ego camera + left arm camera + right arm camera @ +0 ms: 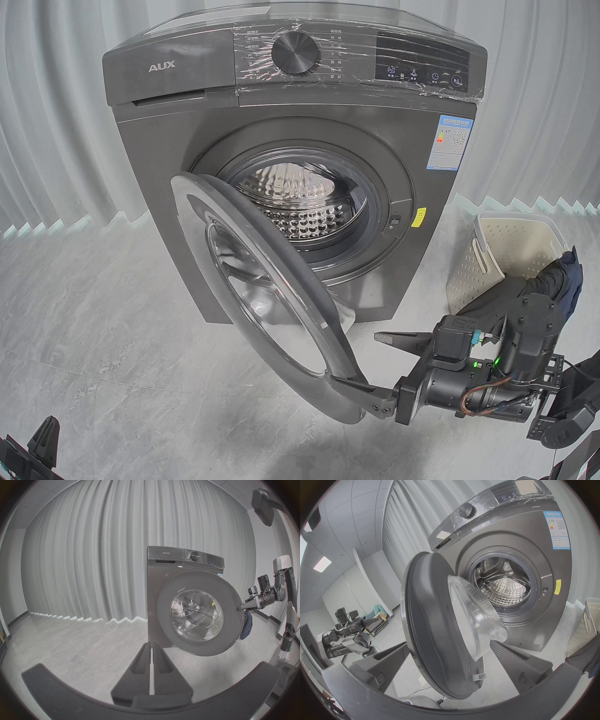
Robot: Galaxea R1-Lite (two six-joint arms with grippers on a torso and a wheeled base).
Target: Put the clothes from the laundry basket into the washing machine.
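at the lower right of the head view, the right gripper (pixel 357 362) sits at the free edge of the washing machine (pixel 287 125) door (pixel 262 281). its fingers (pixel 518 664) are spread open with the door rim between them, one on each side, and are not clamped on it. whether a finger actually touches the rim is hard to tell. the door is swung wide open and the drum (pixel 300 194) looks empty.

the laundry basket (pixel 469 281) stands on the floor (pixel 94 312) at the right of the frame, just beside the machine. dark clothes (pixel 556 281) lie in it and hang over its near rim, partly hidden behind the right arm.

the left gripper (pixel 151 645) is low at the lower left of the head view, well apart from the machine, fingers closed together on nothing.

step in hand, as a judgement: door opening, about finished. no clothes loaded yet, so the task proper is barely begun.

the next move likely calls for backing the right fingers off the door rim without dragging the door shut, then going to the basket at the right, coming down open over the dark clothes and pinching a good fold.
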